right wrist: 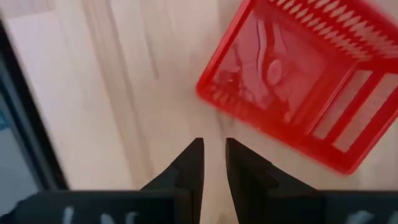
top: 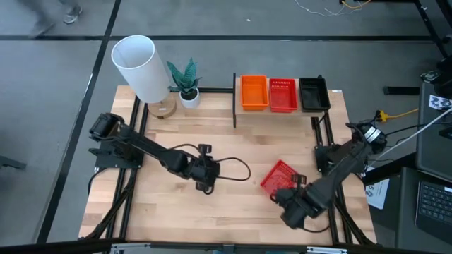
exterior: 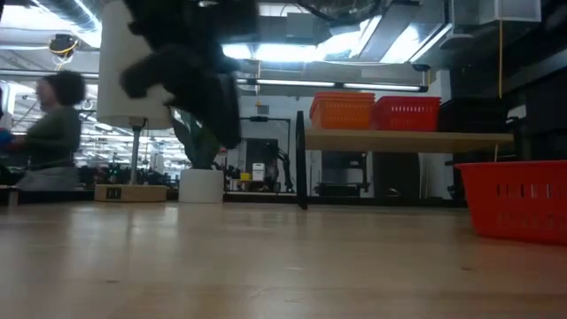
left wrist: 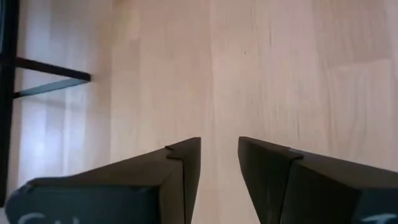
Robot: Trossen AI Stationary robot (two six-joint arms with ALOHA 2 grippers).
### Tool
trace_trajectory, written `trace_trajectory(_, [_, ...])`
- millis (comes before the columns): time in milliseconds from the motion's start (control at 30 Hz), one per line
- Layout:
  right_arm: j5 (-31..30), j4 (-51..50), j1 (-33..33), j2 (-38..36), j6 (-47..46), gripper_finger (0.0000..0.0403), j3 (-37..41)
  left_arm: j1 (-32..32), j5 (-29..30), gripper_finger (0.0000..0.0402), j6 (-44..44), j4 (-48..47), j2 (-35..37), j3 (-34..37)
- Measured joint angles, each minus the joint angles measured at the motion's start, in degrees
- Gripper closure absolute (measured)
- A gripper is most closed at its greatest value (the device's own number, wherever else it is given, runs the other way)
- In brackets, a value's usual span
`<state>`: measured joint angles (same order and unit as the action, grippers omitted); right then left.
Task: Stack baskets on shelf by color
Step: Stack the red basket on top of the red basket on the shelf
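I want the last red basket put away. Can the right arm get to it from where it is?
Probably yes. The red basket lies alone on the table, right beside the right gripper. In the right wrist view only bare wood lies between the fingers, slightly apart and empty, and the basket's corner.

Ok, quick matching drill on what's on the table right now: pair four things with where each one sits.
Things:
1. orange basket stack
2. black basket stack
3. loose red basket
4. white cylinder

Places:
A. on the tabletop, beside the right end effector
B. right end of the shelf
C. left end of the shelf
D. table's far left corner, beside the potted plant

Pairs: 1-C, 2-B, 3-A, 4-D
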<state>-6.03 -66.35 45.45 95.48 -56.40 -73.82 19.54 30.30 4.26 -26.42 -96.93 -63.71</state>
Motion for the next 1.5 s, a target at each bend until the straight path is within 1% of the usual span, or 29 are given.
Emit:
trace_trajectory(100, [-0.57, 1.57, 2.19, 0.0, -3.97, 0.0336, 0.0, 1.11, -0.02, 0.0301, 2.34, -8.19, 3.14, -0.01])
trace_trajectory(167, [-3.15, 3.36, 3.31, 0.0, -5.75, 0.0336, 0.0, 1.76, -0.17, 0.0301, 5.9, -13.01, 5.36, 0.0])
trace_trajectory(233, [-7.02, 5.41, 4.12, 0.0, -6.6, 0.0336, 0.0, 2.29, 0.13, 0.0301, 9.91, -17.37, 7.13, -0.01])
trace_trajectory(333, [-10.56, 8.03, 4.74, 0.15, -6.83, 0.0336, 0.0, 2.82, 0.71, 0.0301, 13.96, -21.77, 9.3, -0.01])
trace_trajectory(433, [-12.08, 9.14, 4.77, 0.15, -6.44, 0.0336, -0.01, 2.98, 0.68, 0.0301, 15.1, -22.33, 9.83, -0.04])
trace_trajectory(633, [-10.51, 10.06, 4.51, 0.15, -5.97, 0.0335, -0.02, 3.24, 0.79, 0.0301, 15.1, -22.62, 10.1, -0.02])
trace_trajectory(700, [-10.05, 10.37, 3.99, 0.15, -4.36, 0.0335, -0.01, 3.24, 0.79, 0.0301, 15.12, -22.64, 10.1, -0.02])
trace_trajectory(867, [-9.0, 14.25, 1.01, 0.54, 0.41, 0.0335, 0.79, 3.28, 0.77, 0.0301, 15.16, -23.84, 10.1, -0.01])
trace_trajectory(967, [-6.61, 16.26, -1.32, 1.65, 2.79, 0.0335, 2.88, 3.35, 0.77, 0.0301, 16.09, -25.23, 10.1, -0.01])
trace_trajectory(1167, [-6.37, 16.35, -4.63, 3.3, 1.22, 0.0335, 6.15, 3.35, 0.75, 0.0301, 16.65, -25.72, 10.1, -0.02])
trace_trajectory(1233, [-6.35, 16.58, -5.04, 3.39, 1.01, 0.0335, 7.07, 3.35, 0.75, 0.0301, 16.65, -25.67, 10.09, -0.01])
trace_trajectory(1333, [-6.27, 16.68, -5.43, 3.43, -1.72, 0.0335, 8.74, 3.35, 0.75, 0.0301, 16.64, -25.66, 10.08, -0.01])
trace_trajectory(1500, [-6.32, 17.32, -5.85, 3.45, -4.61, 0.0336, 9.67, 3.35, 0.75, 0.0301, 16.63, -25.67, 10.08, -0.02])
